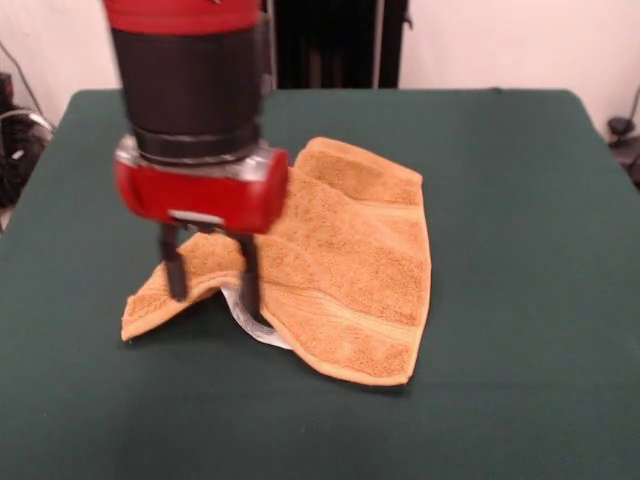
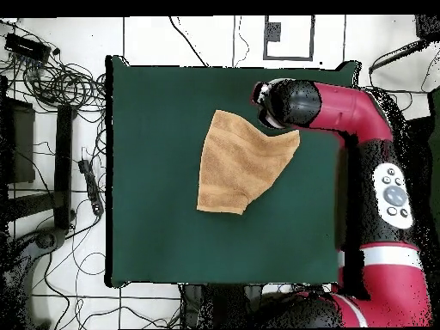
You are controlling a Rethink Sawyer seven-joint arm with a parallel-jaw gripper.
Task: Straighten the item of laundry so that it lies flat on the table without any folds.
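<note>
The golden-orange towel (image 1: 350, 270) lies crumpled on the green table (image 1: 520, 200), a little left of the middle, with a fold running across it and one corner stretched out to the left. A white label (image 1: 250, 325) peeks out from under its near edge. My gripper (image 1: 212, 285) hangs over the towel's left part with its two dark fingers apart, straddling the raised edge of the cloth. In the overhead view the towel (image 2: 236, 163) shows as an uneven shape on the table (image 2: 155, 232), and the arm's wrist (image 2: 288, 103) is just beyond its upper right corner and hides the gripper.
Cables and gear (image 2: 51, 77) lie on the floor beside the table. The arm's red links (image 2: 378, 172) run along the table's right edge in the overhead view.
</note>
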